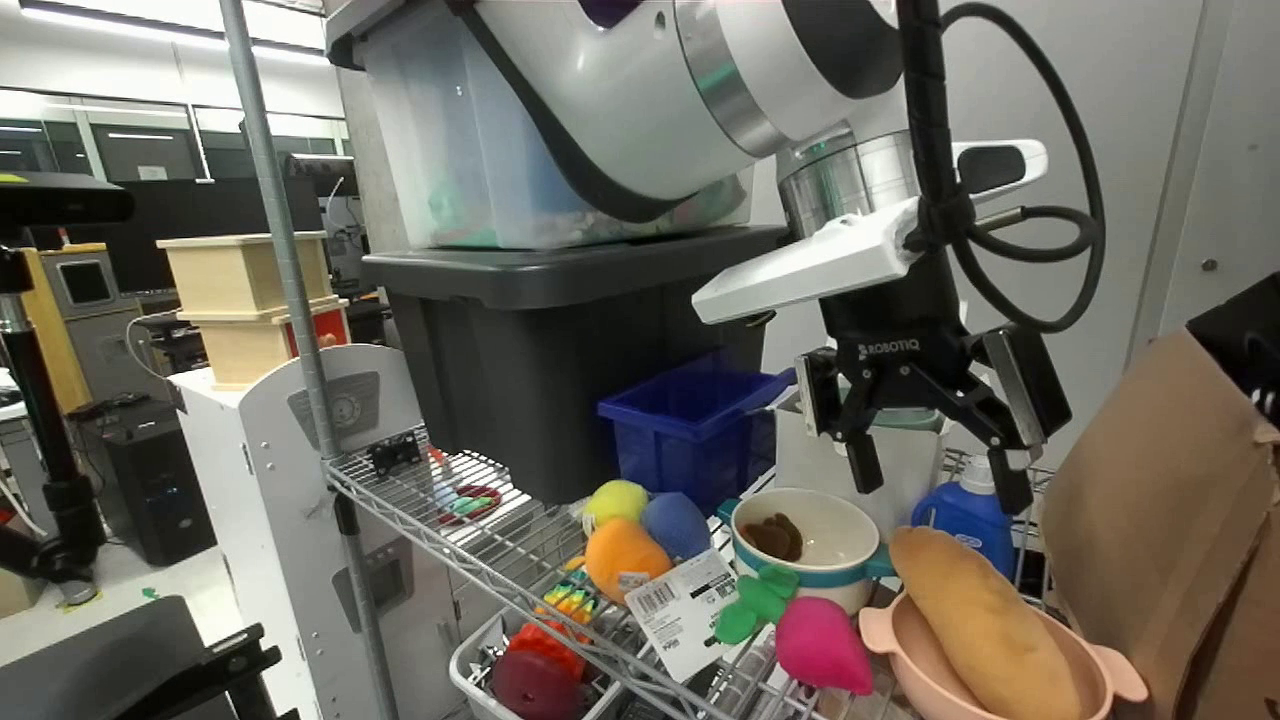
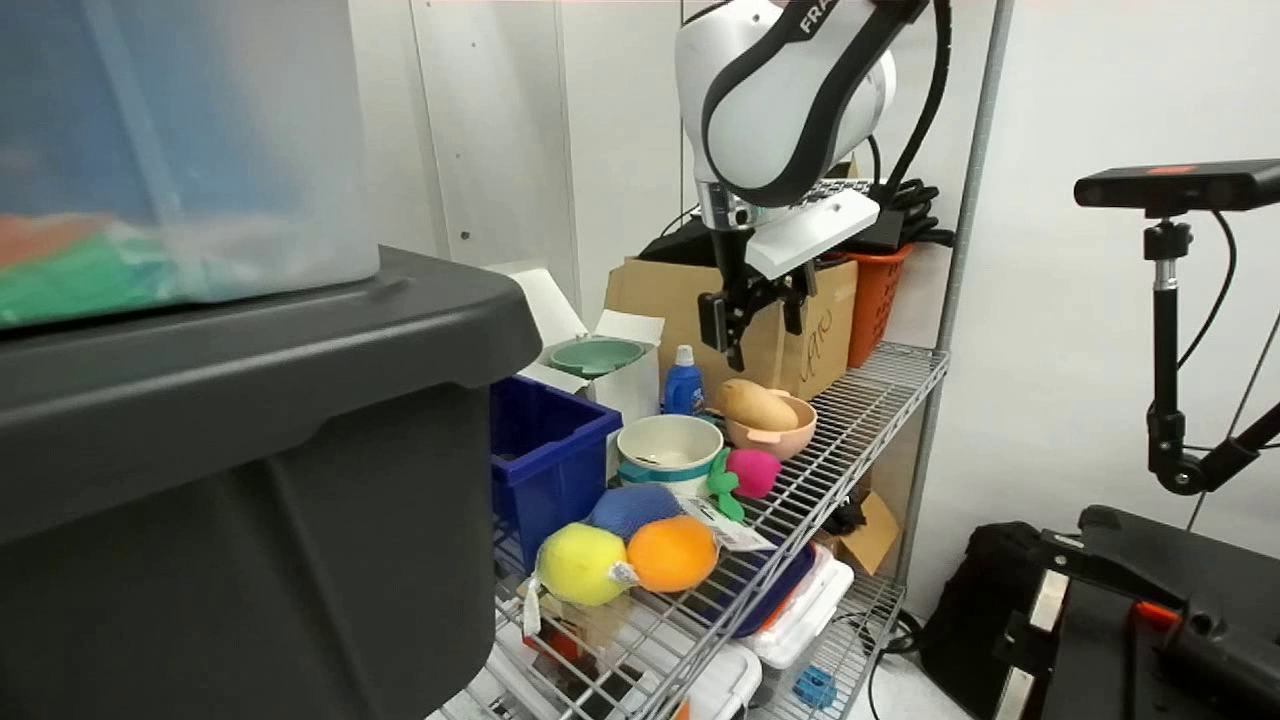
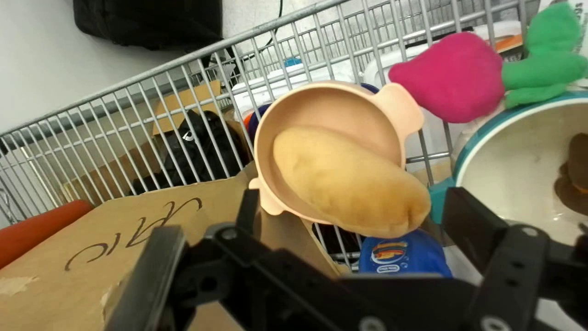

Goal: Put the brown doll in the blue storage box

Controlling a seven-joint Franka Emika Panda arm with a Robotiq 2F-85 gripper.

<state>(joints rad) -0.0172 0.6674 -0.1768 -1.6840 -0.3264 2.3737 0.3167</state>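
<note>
Brown plush doll (image 3: 349, 181) lies in the pink bowl (image 3: 337, 105) beneath the spread, unladen jaws, its long axis slanting along their span, so a wrist turn seems needed. A cardboard box (image 3: 119, 239) and white pot (image 3: 517, 163) flank the bowl, whose open side faces the edge of the wire shelf (image 2: 880, 390).

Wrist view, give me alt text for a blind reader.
A tan plush toy lies in a pink bowl, one end past the rim, below an open claw. Around them are a pink-and-green plush, cream pot, blue bottle and cardboard box.
</note>
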